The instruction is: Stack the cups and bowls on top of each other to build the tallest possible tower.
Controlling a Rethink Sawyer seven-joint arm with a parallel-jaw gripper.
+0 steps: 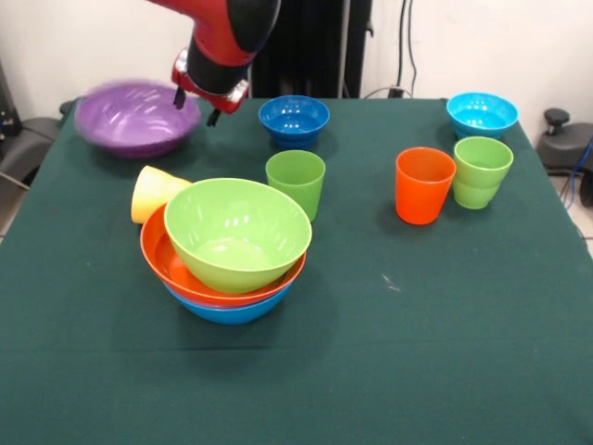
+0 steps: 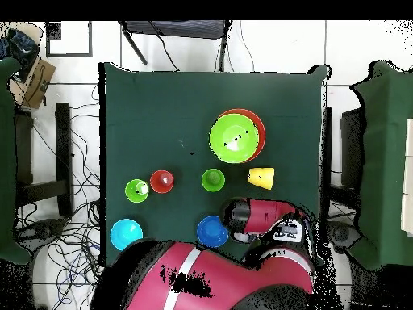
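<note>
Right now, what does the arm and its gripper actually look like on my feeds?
The arm is glossy red with a black band or joint section; in the overhead view its broad red shell carries light grey stripes and black patches. The gripper sits below a red wrist block with pale trim and ends in short dark fingertips. No loose cables on the arm are visible.

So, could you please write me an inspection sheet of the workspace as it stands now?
Surface: green tablecloth, flat.
Job's things: lime bowl tilted in orange bowl, over blue bowl; purple bowl at the gripper; yellow cup on its side; green cup, orange cup, light green cup, dark blue bowl, turquoise bowl upright.
Clutter: nothing seen.
Gripper: at purple bowl's rim; grip unclear.
Cables: loose on floor.
Surroundings: chair.
</note>
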